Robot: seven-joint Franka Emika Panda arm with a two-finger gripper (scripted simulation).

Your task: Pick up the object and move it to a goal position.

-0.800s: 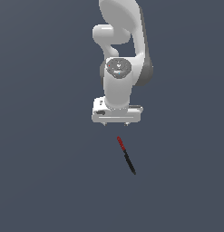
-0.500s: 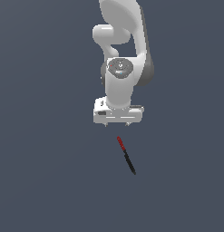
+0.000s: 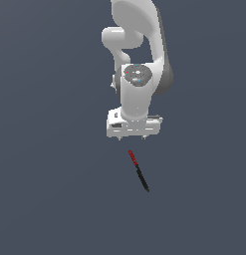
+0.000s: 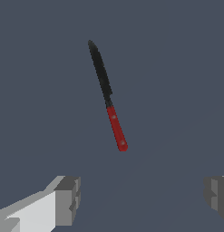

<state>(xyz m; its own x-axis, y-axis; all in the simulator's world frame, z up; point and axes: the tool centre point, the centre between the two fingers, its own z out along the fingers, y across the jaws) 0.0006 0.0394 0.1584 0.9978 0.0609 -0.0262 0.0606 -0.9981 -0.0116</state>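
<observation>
The object is a slim knife-like stick [image 3: 138, 171] with a red part and a longer black tapered part. It lies flat on the dark grey floor, just in front of the arm in the exterior view. In the wrist view the stick [image 4: 107, 97] lies ahead of the fingers, red end nearest them. My gripper [image 3: 132, 135] points down above the floor, just behind the stick's red end and apart from it. Its jaws are wide open and empty. The gripper [image 4: 141, 197] shows both grey fingertips [image 4: 67, 200] at the picture's edge.
The white arm [image 3: 139, 55] rises behind the gripper. The floor [image 3: 55, 199] is a plain dark grey surface, with no other objects in view.
The gripper has shifted slightly down and toward the exterior view's right, closer to the stick's red end. The stick has not moved.
</observation>
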